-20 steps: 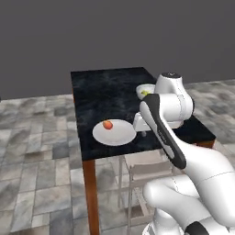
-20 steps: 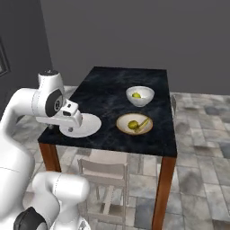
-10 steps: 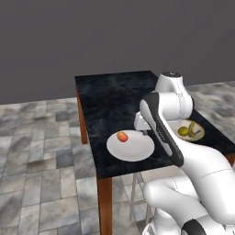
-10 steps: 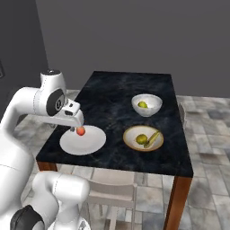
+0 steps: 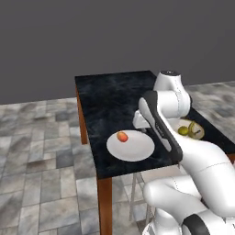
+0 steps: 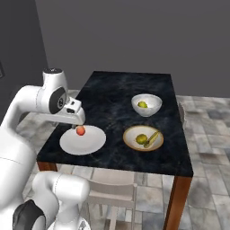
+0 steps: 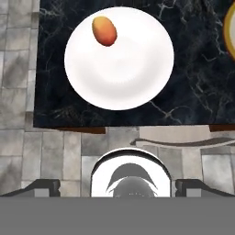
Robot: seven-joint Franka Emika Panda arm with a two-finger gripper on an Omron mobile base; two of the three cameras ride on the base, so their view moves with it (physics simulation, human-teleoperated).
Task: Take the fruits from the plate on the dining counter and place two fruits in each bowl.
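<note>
We see a black marble dining counter [image 6: 117,96] on grey tiles; the red-orange fruit [image 7: 104,30] lies slantwise on the plate [image 7: 133,78]; the gripper is open.

My arm [image 5: 183,151] is glossy white all over, built of fat rounded links that read like moulded plastic. A dark band runs along the forearm link [image 5: 158,126], black against the white shell. The wrist joint [image 6: 57,99] carries a round dark grey cap on its side, and a small grey disc tops the link [image 6: 52,71] above it. Down by the base [image 6: 27,215], another dark round joint cover sits in the white casing.
</note>
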